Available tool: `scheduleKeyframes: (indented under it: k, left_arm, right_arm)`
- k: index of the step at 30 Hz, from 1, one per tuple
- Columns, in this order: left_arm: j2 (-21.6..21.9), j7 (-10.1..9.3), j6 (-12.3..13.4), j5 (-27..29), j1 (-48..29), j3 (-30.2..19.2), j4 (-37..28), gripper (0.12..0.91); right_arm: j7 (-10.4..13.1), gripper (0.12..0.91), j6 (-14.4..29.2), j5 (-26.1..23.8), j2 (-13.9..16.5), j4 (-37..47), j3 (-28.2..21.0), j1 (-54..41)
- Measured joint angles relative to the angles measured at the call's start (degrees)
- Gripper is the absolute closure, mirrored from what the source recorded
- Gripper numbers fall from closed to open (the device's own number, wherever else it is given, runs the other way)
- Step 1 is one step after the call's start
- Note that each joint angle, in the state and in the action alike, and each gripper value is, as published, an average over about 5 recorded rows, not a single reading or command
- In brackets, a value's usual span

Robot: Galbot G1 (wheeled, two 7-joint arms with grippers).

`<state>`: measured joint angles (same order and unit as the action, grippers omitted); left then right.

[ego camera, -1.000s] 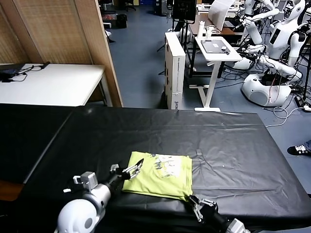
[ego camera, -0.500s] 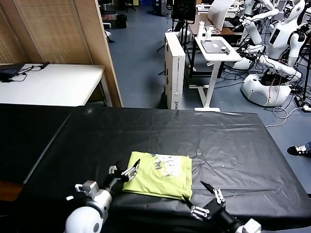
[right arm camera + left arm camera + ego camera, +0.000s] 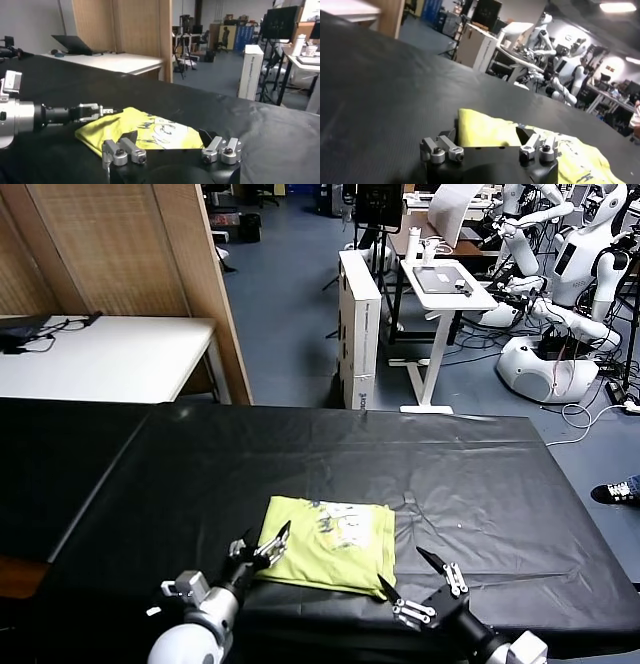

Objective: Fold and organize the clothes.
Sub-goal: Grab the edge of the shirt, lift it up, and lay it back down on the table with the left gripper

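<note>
1. T-shirt (image 3: 327, 544): lime, lying as a folded rectangular packet on the black surface (image 3: 480, 474), near the front edge and roughly mid-width. There's a print or label patch on its top face, which the task notes don't mention.
2. Left tool (image 3: 262, 546): jaws apart, holding nothing, right at the packet's left edge. I can't tell from the head view whether the tips touch the cloth. In the left wrist view the left tool (image 3: 490, 149) has the T-shirt (image 3: 530, 142) just ahead of its parted fingers.
3. Right tool (image 3: 428, 582): jaws spread wide, empty, off the packet's front-right corner and clear of the fabric. The right wrist view agrees: the right tool (image 3: 170, 150) is open, with the T-shirt (image 3: 140, 131) lying beyond it.
4. My read: you're at the tidy/squaring stage, or setting up one last fold. Neither tool has a grip yet.
5. If you fold again, pinch the two near corners at matching height and take all layers. The cloth looks thin, so a shallow bite would likely peel off only the top ply.
6. Keep both tools low and move them together, otherwise the packet will skew.
7. The front edge of the surface is close, so don't drag the packet toward yourself.
</note>
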<state>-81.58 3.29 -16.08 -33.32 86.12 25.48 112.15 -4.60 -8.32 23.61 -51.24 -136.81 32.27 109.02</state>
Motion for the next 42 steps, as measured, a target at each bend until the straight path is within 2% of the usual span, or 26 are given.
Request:
scheduleKeyframes:
  k: [4,6,10,15,18,24,28,34,42]
  left_arm:
    - [-0.58,0.04,-0.22,-1.75,0.26,0.41,0.00,0.129]
    - [-0.66,0.08,-0.44,-2.40,0.43,0.48,0.02,0.175]
    - [-0.78,0.12,-0.85,-3.36,0.78,0.52,0.05,0.390]
    - [-1.08,0.09,-1.40,-4.66,0.97,0.52,0.46,0.712]
    - [-1.04,-0.08,-2.02,-5.40,0.92,0.69,1.05,0.837]
    - [0.18,-0.46,-3.38,-5.82,0.11,2.54,2.12,0.847]
    - [2.93,-0.71,-4.29,-6.63,-0.50,5.72,3.18,0.847]
    - [10.20,-1.30,-5.18,-11.81,0.32,13.14,3.90,0.847]
    - [21.54,-2.20,-6.25,-18.55,3.57,26.19,4.33,0.847]
  right_arm:
    - [0.00,0.118,0.04,-0.13,-0.01,0.07,0.00,-0.07]
    - [0.00,0.118,0.08,-0.18,-0.01,0.14,-0.02,-0.21]
    - [0.00,0.118,0.18,-0.49,-0.07,0.40,-0.20,-0.57]
    - [-0.03,0.118,0.42,-1.24,-0.24,0.88,-0.62,-0.98]
    - [-0.06,0.118,0.84,-1.87,-0.41,1.34,-1.01,-1.27]
    - [0.18,0.118,1.30,-2.48,-0.77,2.47,-1.32,-2.14]
    - [0.90,0.118,1.28,-2.72,-1.26,3.53,-1.46,-3.16]
    - [1.18,0.118,1.20,-2.69,-2.12,5.50,-2.50,-5.22]
    - [1.15,0.118,1.29,-2.04,-3.04,8.22,-3.76,-7.89]
